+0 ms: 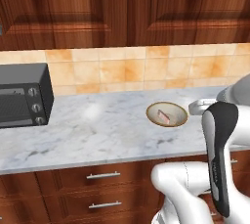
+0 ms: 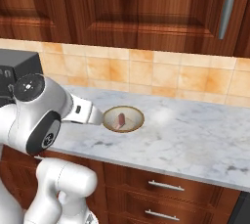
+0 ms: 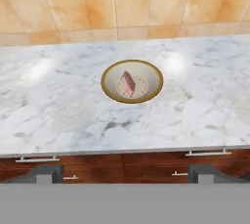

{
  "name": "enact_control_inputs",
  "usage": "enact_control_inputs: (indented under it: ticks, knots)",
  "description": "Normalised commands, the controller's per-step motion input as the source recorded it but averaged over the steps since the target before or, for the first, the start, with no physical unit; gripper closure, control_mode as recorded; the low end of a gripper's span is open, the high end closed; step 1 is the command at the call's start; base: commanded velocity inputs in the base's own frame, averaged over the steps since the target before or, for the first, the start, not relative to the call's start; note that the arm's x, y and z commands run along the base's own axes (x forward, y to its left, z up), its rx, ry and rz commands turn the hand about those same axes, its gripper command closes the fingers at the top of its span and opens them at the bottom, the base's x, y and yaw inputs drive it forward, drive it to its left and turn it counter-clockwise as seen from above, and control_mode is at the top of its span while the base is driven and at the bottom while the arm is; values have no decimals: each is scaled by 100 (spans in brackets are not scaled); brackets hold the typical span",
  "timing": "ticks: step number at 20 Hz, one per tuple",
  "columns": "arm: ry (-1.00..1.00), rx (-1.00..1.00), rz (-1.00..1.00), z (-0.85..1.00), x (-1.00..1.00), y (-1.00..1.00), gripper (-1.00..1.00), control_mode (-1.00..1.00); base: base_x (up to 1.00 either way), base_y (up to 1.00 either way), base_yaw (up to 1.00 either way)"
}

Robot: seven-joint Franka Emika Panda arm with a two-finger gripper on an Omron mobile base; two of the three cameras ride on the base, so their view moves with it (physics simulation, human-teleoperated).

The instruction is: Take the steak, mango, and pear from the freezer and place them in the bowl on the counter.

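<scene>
The tan bowl [image 3: 150, 77] with its brown rim sits on the marble counter [image 3: 58, 105] near the tiled wall. The pinkish-red steak [image 3: 128, 84] lies inside it, tilted against the bowl's wall. Both base views also show the bowl [image 1: 177, 112] [image 2: 135, 112] with the steak [image 1: 163, 116] [image 2: 120, 119] in it. My gripper [image 3: 126, 174] is open and holds nothing; it hangs in front of the counter's edge, back from the bowl. The mango, the pear and the freezer are out of view.
A black countertop oven [image 1: 22, 101] stands at the counter's left end. Wooden drawers with metal handles [image 1: 102, 175] run under the counter, and dark wooden wall cabinets [image 1: 122, 8] hang above the tiles. A long grey rod handle [image 2: 227, 5] is on the upper right panel.
</scene>
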Motion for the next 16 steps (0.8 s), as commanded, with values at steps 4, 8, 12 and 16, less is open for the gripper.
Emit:
enact_control_inputs:
  ticks: [4, 8, 12, 16]
  knots:
    - [-14, 1, 0, 24, -16, 8, -100, 100, -7, 1, 0]
    - [0, 0, 0, 0, 0, 0, -100, 100, -68, 16, 0]
    - [0, 0, 0, 0, 0, 0, -100, 100, -100, 74, 0]
    - [0, 0, 0, 0, 0, 0, -100, 100, -100, 99, 4]
